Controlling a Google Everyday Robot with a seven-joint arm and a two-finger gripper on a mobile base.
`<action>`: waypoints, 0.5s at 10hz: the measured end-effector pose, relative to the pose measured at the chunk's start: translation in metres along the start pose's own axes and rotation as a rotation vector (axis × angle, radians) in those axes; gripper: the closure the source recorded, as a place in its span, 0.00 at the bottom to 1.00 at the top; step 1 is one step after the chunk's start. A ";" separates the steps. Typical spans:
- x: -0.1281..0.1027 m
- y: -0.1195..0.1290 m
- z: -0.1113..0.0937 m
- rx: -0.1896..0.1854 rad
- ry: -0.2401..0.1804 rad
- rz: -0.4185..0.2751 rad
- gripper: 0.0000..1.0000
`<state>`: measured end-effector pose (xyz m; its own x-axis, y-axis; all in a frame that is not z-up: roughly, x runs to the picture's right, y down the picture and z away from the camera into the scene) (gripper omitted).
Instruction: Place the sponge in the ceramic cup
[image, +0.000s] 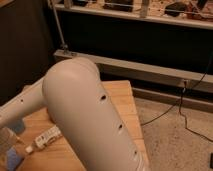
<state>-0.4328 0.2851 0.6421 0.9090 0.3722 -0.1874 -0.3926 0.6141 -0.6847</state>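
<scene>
My gripper (7, 142) hangs at the lower left edge of the camera view, open, well above the wooden table (120, 95). Directly below and in front of it the blue sponge (13, 159) lies flat on the table, partly cut off by the frame edge. A small blue-grey shape (18, 125) peeking out beside the forearm looks like the ceramic cup, mostly hidden. My white upper arm (85, 120) fills the middle of the view and covers much of the tabletop.
A white tube (46, 136) lies on the table right of the gripper. Behind the table runs a grey ledge (150, 70) under a dark shelf unit. Black cables (185, 107) trail across the speckled floor at right.
</scene>
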 end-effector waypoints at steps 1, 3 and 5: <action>-0.001 0.006 0.006 0.000 -0.005 -0.024 0.35; -0.003 0.019 0.019 -0.001 -0.016 -0.064 0.35; -0.012 0.031 0.030 0.009 -0.042 -0.092 0.35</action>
<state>-0.4602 0.3202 0.6444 0.9348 0.3426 -0.0938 -0.3088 0.6535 -0.6911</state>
